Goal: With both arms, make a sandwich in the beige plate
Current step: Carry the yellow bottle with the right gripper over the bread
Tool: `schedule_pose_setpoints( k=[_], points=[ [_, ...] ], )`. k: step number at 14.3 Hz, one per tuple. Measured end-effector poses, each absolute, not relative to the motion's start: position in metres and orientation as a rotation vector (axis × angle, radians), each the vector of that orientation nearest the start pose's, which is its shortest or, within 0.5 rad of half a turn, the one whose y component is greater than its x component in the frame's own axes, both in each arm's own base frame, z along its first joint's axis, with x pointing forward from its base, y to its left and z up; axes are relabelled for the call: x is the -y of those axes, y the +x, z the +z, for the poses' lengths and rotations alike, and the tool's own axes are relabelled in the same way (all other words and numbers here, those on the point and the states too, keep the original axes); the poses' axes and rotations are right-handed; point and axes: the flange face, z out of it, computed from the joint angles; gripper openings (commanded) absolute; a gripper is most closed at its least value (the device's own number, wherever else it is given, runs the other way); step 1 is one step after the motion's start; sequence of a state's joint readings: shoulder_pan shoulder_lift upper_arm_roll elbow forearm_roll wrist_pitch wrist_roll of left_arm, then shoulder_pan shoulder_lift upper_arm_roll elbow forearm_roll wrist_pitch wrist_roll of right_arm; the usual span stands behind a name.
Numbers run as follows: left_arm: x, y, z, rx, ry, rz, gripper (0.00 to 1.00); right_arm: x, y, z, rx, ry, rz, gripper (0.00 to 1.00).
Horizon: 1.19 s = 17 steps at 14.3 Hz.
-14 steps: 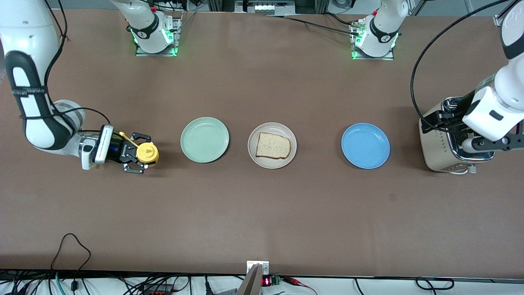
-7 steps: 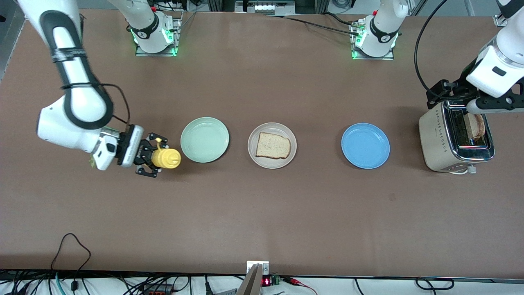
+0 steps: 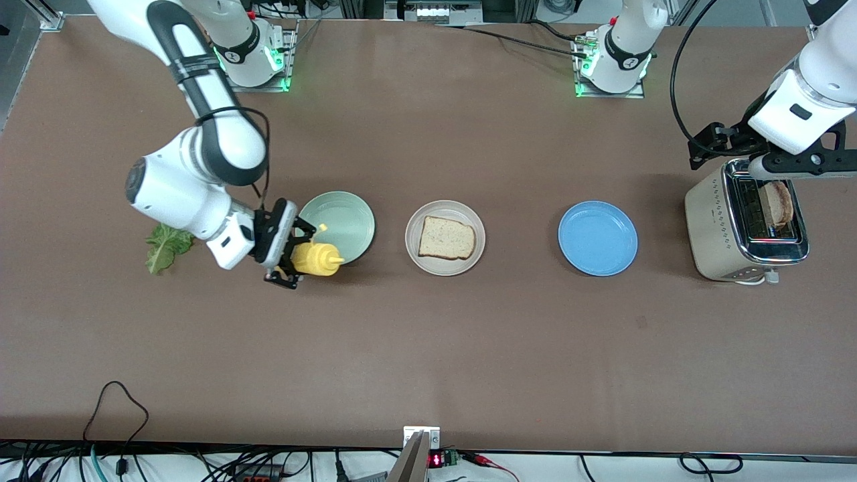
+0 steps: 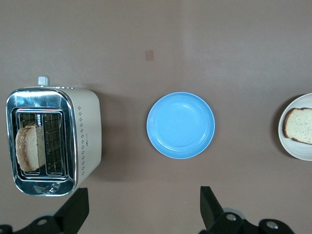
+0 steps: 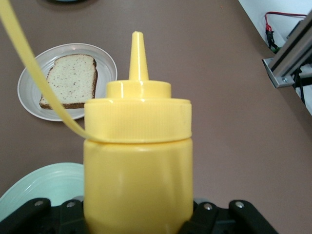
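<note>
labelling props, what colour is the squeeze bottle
Yellow squeeze bottle, clearest in the right wrist view.

Brown counter [image 3: 428, 348], beige plate [image 3: 444, 264], speckled tan toast [image 3: 446, 237], mint plate [image 3: 341, 217], blue plate [image 3: 598, 238], yellow bottle [image 3: 316, 259], green leaf [image 3: 163, 246], apparently cream-and-chrome toaster [image 3: 723, 227].

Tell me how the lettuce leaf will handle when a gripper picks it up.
The lettuce leaf lies flat and crinkly on the table, so it is probably floppy and would droop from a pinch. It looks thin, so likely very light and easy to tear. Lying so flat, it may be hard to get fingers under.
</note>
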<state>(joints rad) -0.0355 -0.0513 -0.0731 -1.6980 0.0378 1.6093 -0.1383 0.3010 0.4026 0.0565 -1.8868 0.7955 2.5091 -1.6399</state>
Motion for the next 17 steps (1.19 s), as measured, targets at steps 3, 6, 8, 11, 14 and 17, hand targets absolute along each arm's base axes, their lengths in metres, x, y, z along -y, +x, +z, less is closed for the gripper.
schedule_pose_setpoints(
  k=[3, 6, 8, 11, 14, 17],
  points=[
    [0.055, 0.536, 0.596, 0.042, -3.095, 0.053, 1.0, -0.26, 0.602, 0.298, 1.809, -2.124, -0.717, 0.24],
    [0.055, 0.536, 0.596, 0.042, -3.095, 0.054, 1.0, -0.302, 0.587, 0.278, 1.878, -2.139, -0.731, 0.24],
    [0.055, 0.536, 0.596, 0.041, -3.095, 0.054, 1.0, -0.323, 0.577, 0.266, 1.937, -2.143, -0.728, 0.24],
    [0.055, 0.536, 0.596, 0.041, -3.095, 0.054, 1.0, -0.342, 0.571, 0.262, 2.055, -2.142, -0.695, 0.24],
    [0.055, 0.536, 0.596, 0.041, -3.095, 0.054, 1.0, -0.359, 0.565, 0.268, 2.152, -2.185, -0.66, 0.24],
    [0.055, 0.536, 0.596, 0.041, -3.095, 0.054, 1.0, -0.388, 0.554, 0.272, 2.277, -2.193, -0.583, 0.24]
  ],
)
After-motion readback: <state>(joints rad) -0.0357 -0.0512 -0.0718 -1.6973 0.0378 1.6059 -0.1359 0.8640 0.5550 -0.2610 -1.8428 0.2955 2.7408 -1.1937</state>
